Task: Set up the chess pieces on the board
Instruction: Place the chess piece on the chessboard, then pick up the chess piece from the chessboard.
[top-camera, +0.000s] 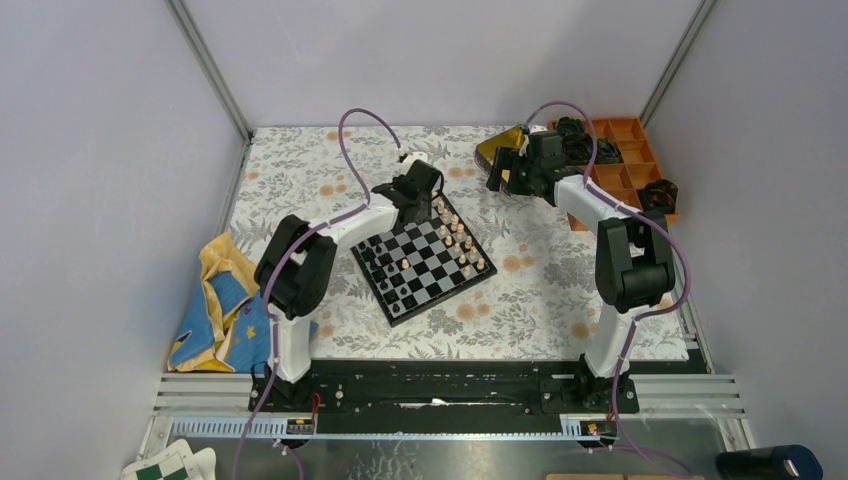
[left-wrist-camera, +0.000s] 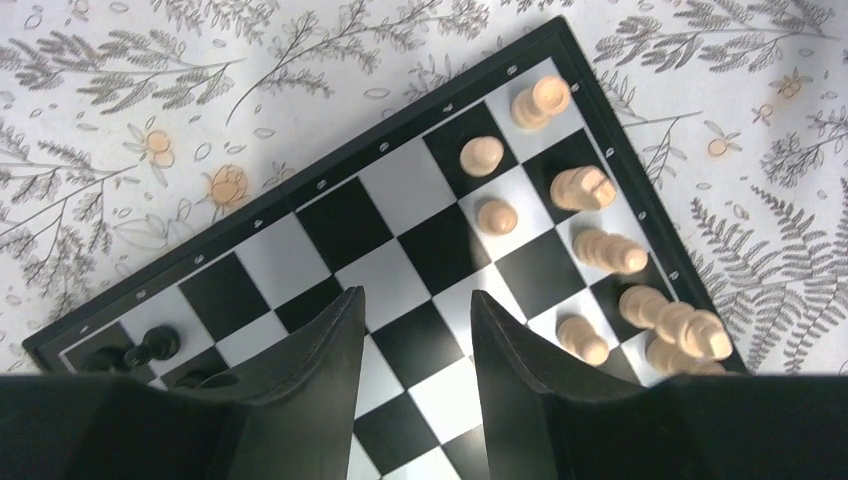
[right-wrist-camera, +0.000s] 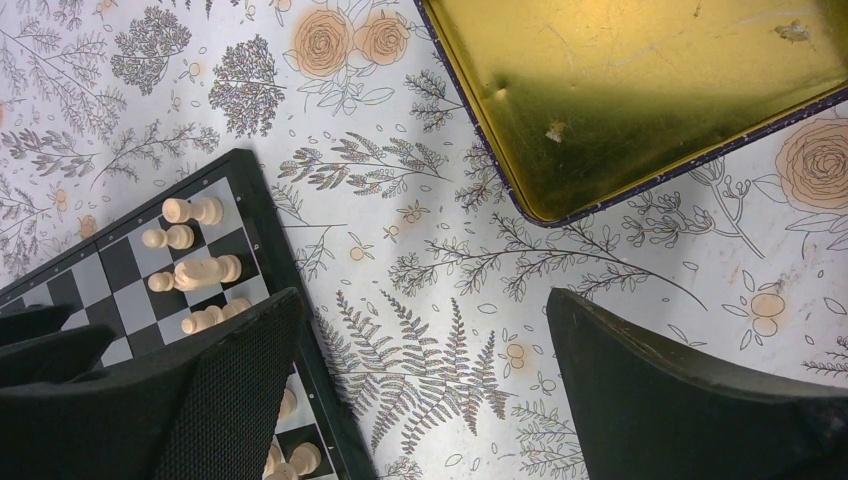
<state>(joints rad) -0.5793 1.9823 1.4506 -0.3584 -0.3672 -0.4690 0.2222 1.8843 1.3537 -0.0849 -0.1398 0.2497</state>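
Both empty: left gripper part-open over the diagonally turned board, right gripper spread wide.

Tan, black chess pieces on checkered board

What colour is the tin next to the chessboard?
The tin is shiny gold, best seen in the right wrist view.

A flower-printed cover lies over the worktop. At its far side sits a shiny gold tin, near an orange compartment tray holding bulky black objects. A crumpled yellow-and-blue cloth lies at the left edge. Below the near rail lies a green-and-white checkered item, possibly folded.
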